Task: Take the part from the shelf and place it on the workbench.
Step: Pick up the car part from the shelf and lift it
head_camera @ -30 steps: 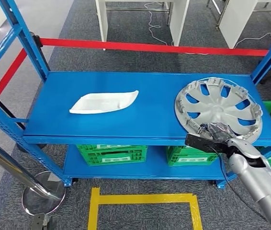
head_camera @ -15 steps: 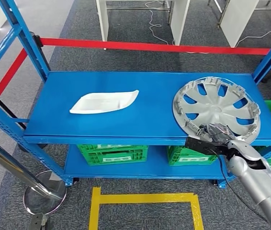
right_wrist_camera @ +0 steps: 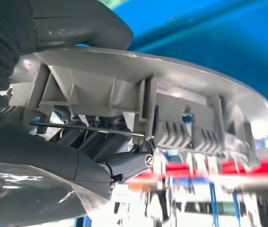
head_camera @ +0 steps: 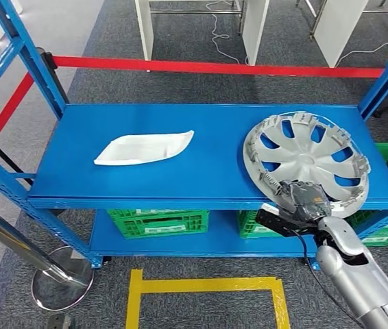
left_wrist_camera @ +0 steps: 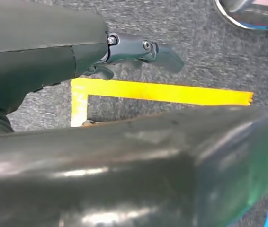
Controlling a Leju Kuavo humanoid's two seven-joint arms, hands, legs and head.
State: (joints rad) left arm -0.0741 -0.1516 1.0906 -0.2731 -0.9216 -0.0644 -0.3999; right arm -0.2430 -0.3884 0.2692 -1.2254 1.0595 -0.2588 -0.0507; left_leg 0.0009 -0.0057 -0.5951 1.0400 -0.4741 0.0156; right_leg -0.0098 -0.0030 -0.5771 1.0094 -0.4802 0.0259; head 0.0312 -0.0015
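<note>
A silver wheel cover (head_camera: pixel 306 159) lies at the right end of the blue shelf (head_camera: pixel 212 171), its near rim sticking out over the front edge. My right hand (head_camera: pixel 300 202) grips that near rim. In the right wrist view the rim (right_wrist_camera: pixel 168 90) sits between the thick thumb and the dark fingers (right_wrist_camera: pixel 125 163). A white curved trim part (head_camera: pixel 142 147) lies flat on the shelf's left half, untouched. My left hand (left_wrist_camera: pixel 139 49) hangs over the carpet, fingers straight and holding nothing.
Green crates (head_camera: pixel 158 221) stand on the lower shelf. Blue uprights (head_camera: pixel 31 58) frame both ends, with red barrier tape (head_camera: pixel 208 66) behind. A yellow tape square (head_camera: pixel 202 284) marks the floor in front, and a steel stanchion base (head_camera: pixel 59 281) stands at the lower left.
My right hand has drawn the wheel cover toward me and slightly left, so its near rim now overhangs the shelf edge. The view has shifted a little. The white part has not moved.
</note>
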